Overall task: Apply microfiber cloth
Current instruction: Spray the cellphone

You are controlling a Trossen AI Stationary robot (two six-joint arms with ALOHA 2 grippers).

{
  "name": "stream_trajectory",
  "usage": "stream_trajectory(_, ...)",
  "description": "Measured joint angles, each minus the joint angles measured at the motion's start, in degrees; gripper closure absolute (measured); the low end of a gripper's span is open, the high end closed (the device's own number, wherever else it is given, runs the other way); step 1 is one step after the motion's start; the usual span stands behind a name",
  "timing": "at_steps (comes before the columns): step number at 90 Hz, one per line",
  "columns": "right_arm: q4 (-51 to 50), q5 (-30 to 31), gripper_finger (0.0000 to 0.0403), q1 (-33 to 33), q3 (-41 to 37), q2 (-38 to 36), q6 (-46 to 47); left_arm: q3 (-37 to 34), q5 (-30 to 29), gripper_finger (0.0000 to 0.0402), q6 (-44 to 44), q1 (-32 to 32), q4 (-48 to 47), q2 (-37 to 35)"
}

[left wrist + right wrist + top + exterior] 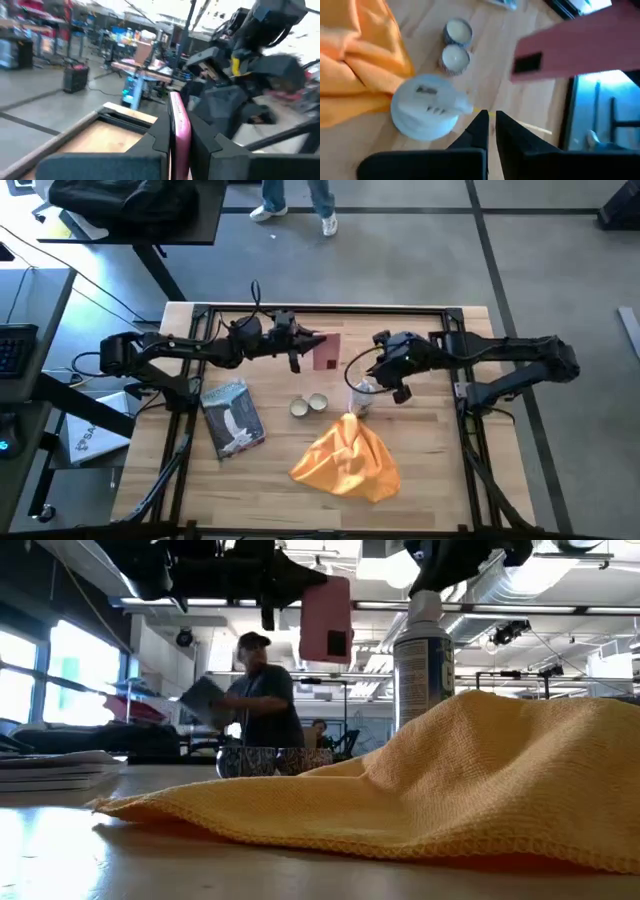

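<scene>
on the left of the wooden table [420, 470] lies a flat grey-and-white packet [233, 418], well clear of the arms. above it, the left gripper [312, 348] reaches in from the left side and is clenched on a flat pink phone-like slab [326, 350], held off the table; the left wrist view shows the slab [179, 131] edge-on between the two dark fingers, and the low view shows it [325, 618] hanging in the air. near the middle of the table sit two small round tins [309, 405], side by side and touching or nearly so. just right of them stands a white spray can [362, 395], upright, with the right gripper [385, 380] hovering right above its top; its fingers [481, 131] are nearly together with only a narrow gap, gripping nothing. the orange-yellow cloth [345, 459] lies crumpled on the table in front of the can, its top edge touching or just beside the can's base, and it fills the foreground of the low view [450, 780]. beyond the table, a person [262, 700] stands in the room.
</scene>
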Motion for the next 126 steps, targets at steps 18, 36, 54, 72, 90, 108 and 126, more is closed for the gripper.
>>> stream_trajectory(18, 1.17, -12.07, 0.0403, -3.83, 0.00, 0.35, 0.55, 0.02, -0.78, 0.0389, 2.67, 1.09, 9.02, 5.66)
stream_trajectory(36, 1.51, -14.70, 0.0403, -5.84, 0.00, 0.84, 0.49, 0.02, -0.73, 0.0389, 2.63, 2.96, 20.74, 14.07)
stream_trajectory(54, 1.43, -17.56, 0.0403, -6.69, 0.00, 4.35, 0.66, 0.04, -0.36, 0.0389, 2.25, 1.96, 28.24, 18.90)
stream_trajectory(72, 1.67, -16.51, 0.0403, -6.02, 0.00, 5.05, 1.31, 0.04, -0.34, 0.0389, 3.16, 0.48, 28.56, 20.56)
stream_trajectory(90, 2.32, -13.94, 0.0403, -5.69, 0.02, 3.94, 1.68, 3.90, 3.41, 0.0389, 5.17, 1.01, 25.33, 20.55)
stream_trajectory(108, 1.66, -13.93, 0.0403, -5.67, 0.04, 3.58, 4.22, 10.35, 3.71, 0.0389, 9.96, 1.63, 13.24, 20.58)
stream_trajectory(126, -0.20, -13.97, 0.0403, -5.69, 0.04, 3.61, 4.31, 11.72, 3.40, 0.0389, 10.29, 1.61, 13.18, 20.55)
